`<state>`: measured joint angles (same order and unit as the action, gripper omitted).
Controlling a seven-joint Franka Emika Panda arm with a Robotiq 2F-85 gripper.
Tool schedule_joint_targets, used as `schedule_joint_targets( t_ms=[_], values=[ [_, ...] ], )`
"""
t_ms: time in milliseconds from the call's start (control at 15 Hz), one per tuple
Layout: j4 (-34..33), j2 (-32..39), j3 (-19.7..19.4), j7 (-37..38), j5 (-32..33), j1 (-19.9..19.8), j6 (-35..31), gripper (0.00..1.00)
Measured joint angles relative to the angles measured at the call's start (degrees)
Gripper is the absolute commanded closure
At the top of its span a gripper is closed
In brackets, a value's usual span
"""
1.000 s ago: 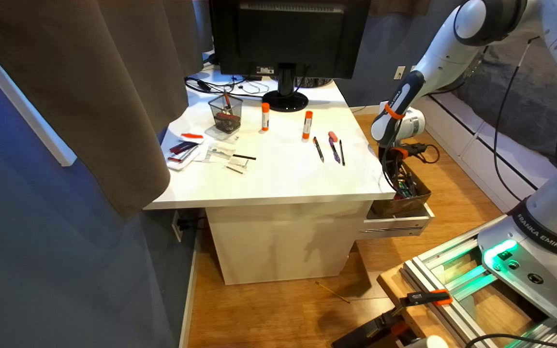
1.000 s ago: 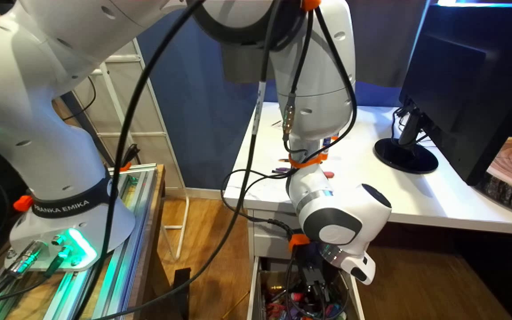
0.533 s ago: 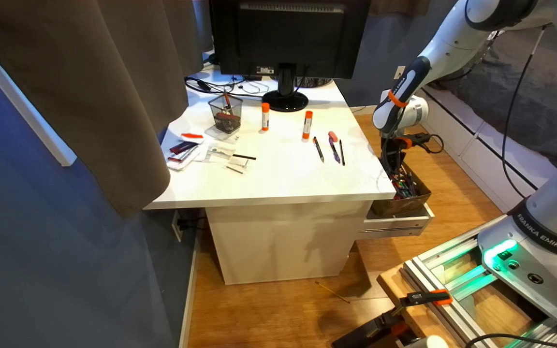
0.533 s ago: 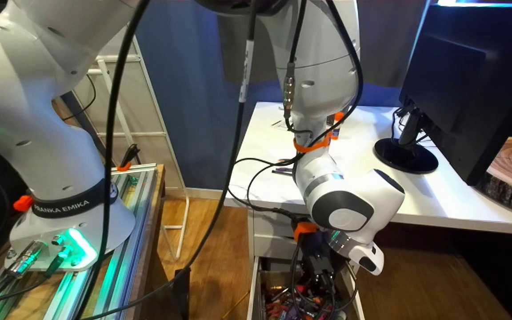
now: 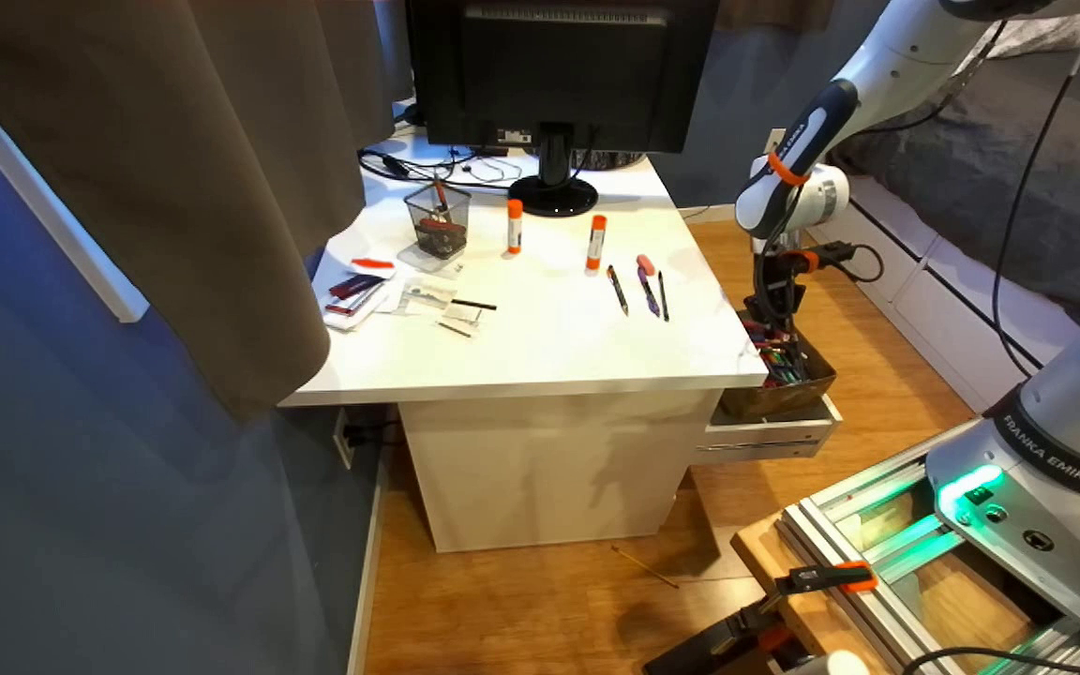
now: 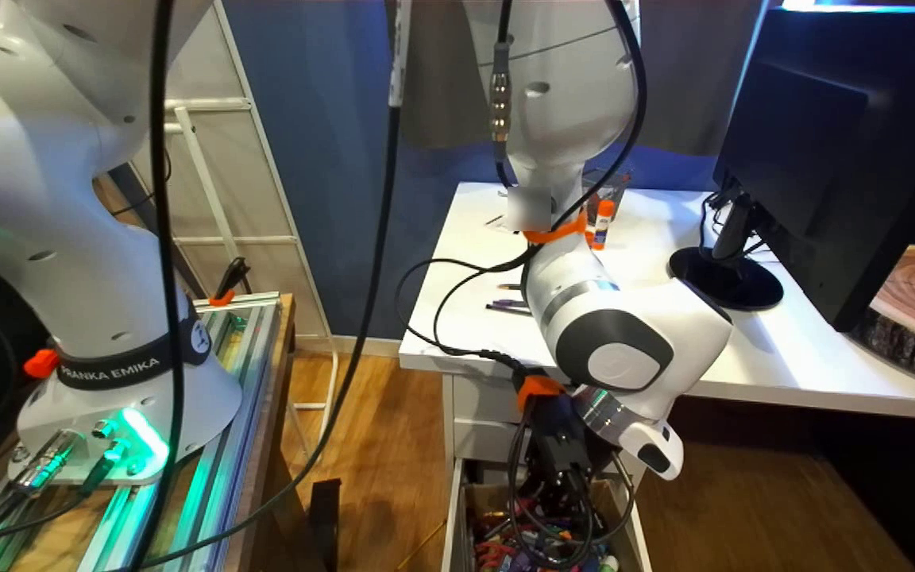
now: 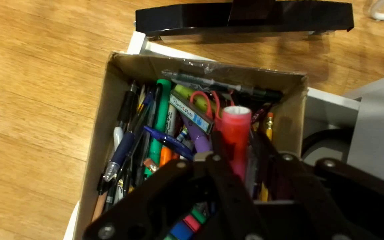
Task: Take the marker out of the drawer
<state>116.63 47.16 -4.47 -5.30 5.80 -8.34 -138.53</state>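
The white drawer [image 5: 765, 439] is pulled out below the desk and also shows in an exterior view [image 6: 454, 516]. A cardboard box [image 7: 93, 146] full of pens, pencils and scissors sits in it. My gripper [image 7: 236, 140] is shut on a red-pink marker [image 7: 236, 121] in the wrist view. The marker stands roughly lengthwise between the dark fingers, its hollow whitish end toward the camera, above the box's contents. In both exterior views the gripper [image 5: 776, 298] hangs over the box, partly hidden by cables; the marker cannot be made out there.
The white desk [image 5: 540, 352] rises beside the drawer, its edge close to the arm. On it stand two glue sticks [image 5: 515, 227], a mesh cup [image 5: 440, 230], several pens [image 5: 650, 292] and a monitor [image 5: 559, 75]. Cables [image 6: 517, 508] loop around the gripper. A pencil [image 5: 645, 567] lies on the floor.
The arm and gripper have risen out of the box and now hang higher above it. More of the box's contents show in the exterior views. The drawer and desk items have not moved.
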Motion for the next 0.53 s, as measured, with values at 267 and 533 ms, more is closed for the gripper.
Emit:
schedule_joint_targets(
  t_ms=[267,533],
  values=[
    [4.68,-5.81,-0.93,-0.27,0.0,-0.37,0.24,0.93],
    [10.48,-14.26,-1.01,-2.26,-0.12,-2.35,0.19,0.93]
  ],
)
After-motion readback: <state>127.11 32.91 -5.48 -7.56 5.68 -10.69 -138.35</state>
